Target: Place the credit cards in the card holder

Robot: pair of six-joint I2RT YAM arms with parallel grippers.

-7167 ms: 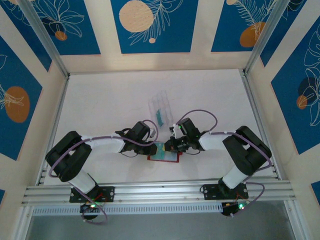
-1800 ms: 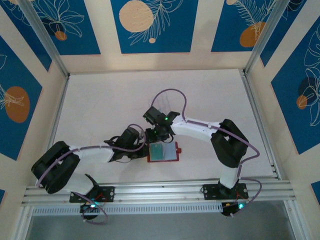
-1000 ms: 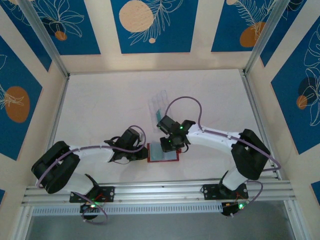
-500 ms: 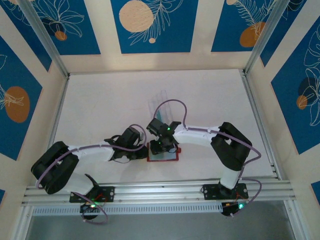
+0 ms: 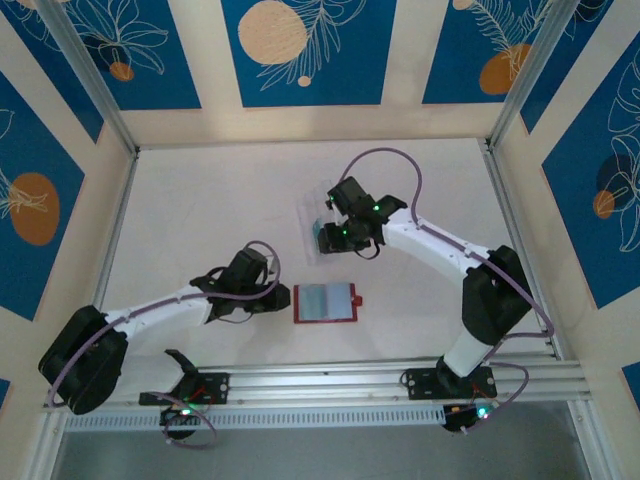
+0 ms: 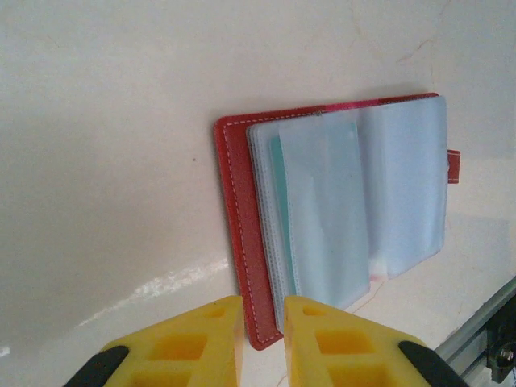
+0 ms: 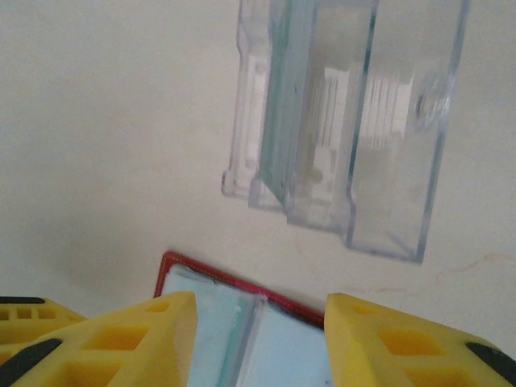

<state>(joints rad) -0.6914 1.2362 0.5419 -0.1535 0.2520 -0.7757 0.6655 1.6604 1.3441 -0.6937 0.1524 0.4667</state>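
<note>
So the small flat red folding card holder [image 5: 298,303] is lying open on the white desk [image 5: 200,210], close to the front rail and roughly midway between the two arm bases. Its pale blue see-through sleeves face up. From the left wrist camera you can just make out the edge of a thin teal-green credit card [image 6: 275,211] tucked into one of them. A little red tab [image 6: 453,165] pokes out of the side away from the left arm.

The left gripper [image 6: 262,322] sits low, just left of the holder and pointing at it. Its yellow jaws are nearly together with only a thin slit between them, and the holder's red corner lines up right at that slit. Honestly they're not pinching it, just sitting beside it.

The right gripper [image 7: 260,310] is further back, over the near end of a clear transparent plastic case [image 7: 355,121] that lies behind the holder, not touching it. Its jaws are about half open and released, with nothing between them. More teal-green cards [image 5: 326,238] show inside the case.
</note>
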